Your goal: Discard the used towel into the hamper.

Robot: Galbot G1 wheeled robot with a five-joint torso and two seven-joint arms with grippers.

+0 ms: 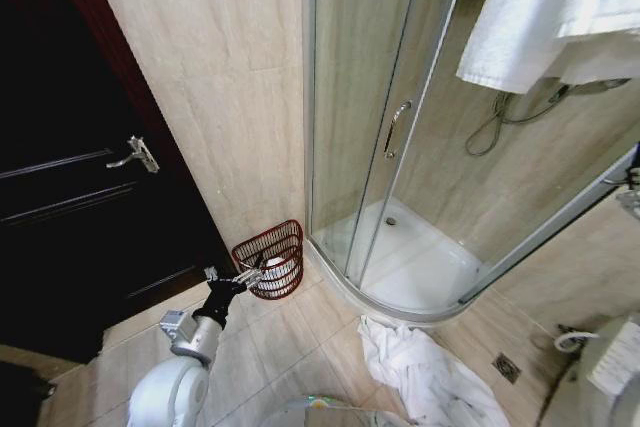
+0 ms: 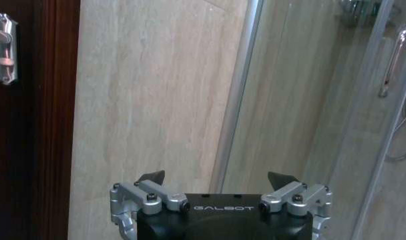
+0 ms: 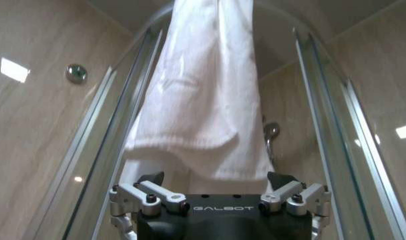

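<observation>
I count two white towels: one hanging towel (image 1: 545, 7) at upper right, one crumpled towel (image 1: 425, 372) on the floor. One red wire hamper (image 1: 272, 258), two door handles (image 1: 135, 155).

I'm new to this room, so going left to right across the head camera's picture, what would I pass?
Dark door → left gripper → hamper → glass shower door handle → white towel hanging at the upper right.

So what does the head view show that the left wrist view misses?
Head view alone: the hamper on the floor by the shower corner, the left gripper beside it, a towel crumpled on the tiles, another towel hanging. Left wrist alone: the gripper close up, jaws open, empty. Both: door handle, tiled wall, shower door.
</observation>
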